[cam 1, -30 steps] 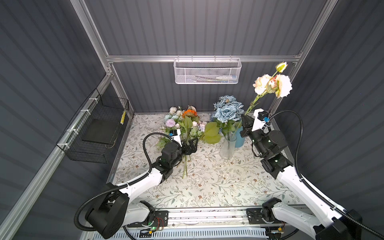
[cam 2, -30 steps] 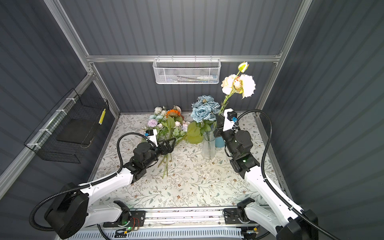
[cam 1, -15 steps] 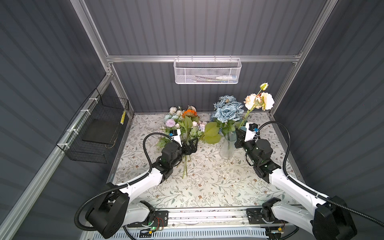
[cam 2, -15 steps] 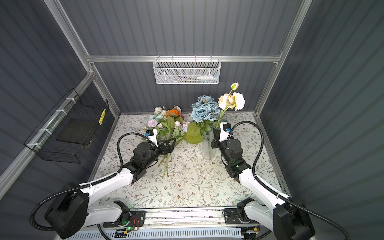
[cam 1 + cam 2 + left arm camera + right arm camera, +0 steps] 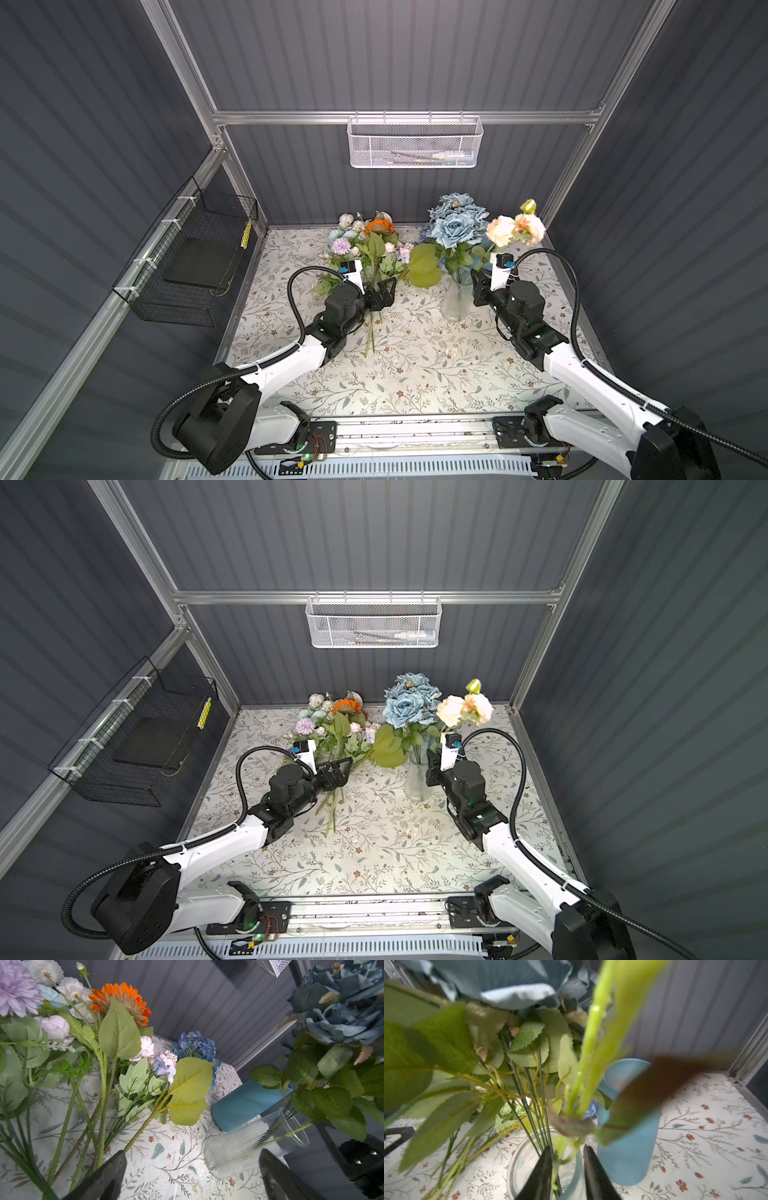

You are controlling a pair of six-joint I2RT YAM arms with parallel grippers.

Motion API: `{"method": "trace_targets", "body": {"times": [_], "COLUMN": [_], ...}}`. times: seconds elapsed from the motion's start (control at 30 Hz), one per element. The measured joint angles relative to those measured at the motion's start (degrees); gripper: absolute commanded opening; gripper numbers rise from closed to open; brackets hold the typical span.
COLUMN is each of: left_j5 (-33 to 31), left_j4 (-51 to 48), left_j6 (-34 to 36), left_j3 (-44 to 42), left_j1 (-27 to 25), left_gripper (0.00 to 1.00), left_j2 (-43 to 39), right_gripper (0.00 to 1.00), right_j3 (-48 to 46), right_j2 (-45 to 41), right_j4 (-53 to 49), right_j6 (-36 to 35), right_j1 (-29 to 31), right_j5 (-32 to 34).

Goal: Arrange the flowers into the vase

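A clear ribbed glass vase (image 5: 456, 297) (image 5: 417, 777) stands right of centre and holds a blue rose spray (image 5: 455, 224). A cream-and-peach spray (image 5: 515, 228) also stands in it, its light green stem (image 5: 589, 1047) running down into the vase mouth (image 5: 517, 1163). My right gripper (image 5: 477, 282) (image 5: 567, 1148) is at the vase rim, open, with that stem lying loosely between its fingers. More flowers (image 5: 365, 241) (image 5: 118, 1028) lie on the table at the back left. My left gripper (image 5: 384, 291) (image 5: 193, 1153) hovers wide open over their stems, holding nothing.
A blue cup (image 5: 245, 1103) (image 5: 629, 1147) stands just behind the vase. A white mesh basket (image 5: 414, 143) hangs on the back wall and a black wire basket (image 5: 195, 257) on the left wall. The table wears a floral cloth (image 5: 415, 357).
My right arm has come down and lowered the cream-and-peach spray into the vase, and its jaws have parted from the stem. The left arm has not moved.
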Motion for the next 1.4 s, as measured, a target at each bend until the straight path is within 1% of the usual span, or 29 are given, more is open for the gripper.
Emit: {"method": "trace_targets", "body": {"times": [0.13, 0.3, 0.47, 0.57, 0.63, 0.7, 0.83, 0.9, 0.97, 1.07, 1.13, 1.2, 1.27, 1.33, 1.4], "left_j5": [-1.18, -2.43, -2.27, -0.7, 0.98, 2.82, 7.19, 8.48, 9.35, 10.29, 10.54, 10.67, 10.64, 10.6, 10.19], "left_j4": [-4.39, -9.64, -13.86, -15.98, -17.57, -18.75, -21.33, -22.99, -24.41, -26.75, -28.28, -29.09, -30.03, -31.01, -31.63], "left_j6": [1.51, 3.02, 3.39, 3.34, 3.34, 3.32, 4.17, 5.29, 6.4, 8.72, 10.47, 12.39, 14.19, 15.96, 17.49], "left_j3": [0.46, 0.72, 0.92, 1.2, 2.08, 3.34, 6.69, 8.39, 9.68, 11.21, 12.7, 14.05, 15.74, 17.9, 20.41], "left_j1": [0.13, 2.38, 6.88, 9.31, 10.56, 11.08, 11.19, 11.19, 11.19, 11.19, 11.19, 11.19, 11.19, 11.19, 11.19], "left_gripper": [0.99, 0.99, 0.99, 0.99, 0.97, 0.93, 0.77, 0.72, 0.66, 0.57, 0.48, 0.46, 0.44, 0.39, 0.38], "left_j2": [-2.21, -6.93, -9.11, -9.11, -8.59, -7.5, -3.91, -1.92, 0.11, 3.39, 6.43, 9.31, 12.48, 15.72, 18.78], "right_gripper": [0.6, 0.69, 0.72, 0.73, 0.73, 0.73, 0.73, 0.75, 0.79, 0.89, 0.95, 0.98, 0.99, 0.99, 0.99], "right_j3": [0.04, 1.33, 3.61, 5.09, 5.75, 5.86, 5.64, 5.05, 4.09, 3.15, 2.99, 2.64, 1.77, 0.79, -0.02], "right_j2": [-2.1, -5.95, -11.47, -15.13, -17.59, -19.74, -22.21, -22.6, -22.69, -22.16, -21.35, -21.05, -21.07, -21.03, -20.81], "right_j4": [-4.66, -13.16, -22.25, -27.23, -29.97, -32.0, -34.53, -34.45, -34.4, -34.42, -34.29, -33.68, -32.46, -31.36, -30.32], "right_j6": [-0.2, 0.7, 2.89, 4.96, 6.67, 8.37, 11.87, 13.62, 15.15, 16.94, 17.57, 18.14, 18.67, 19.39, 20.09], "right_j1": [0.0, 0.0, 0.0, 0.0, 0.0, 0.02, 0.55, 0.96, 1.42, 2.49, 3.21, 3.78, 4.24, 4.52, 4.76], "right_j5": [-0.09, -0.85, -2.75, -4.72, -6.56, -8.72, -12.44, -14.36, -16.17, -18.18, -18.88, -19.1, -19.04, -19.02, -19.02]}}
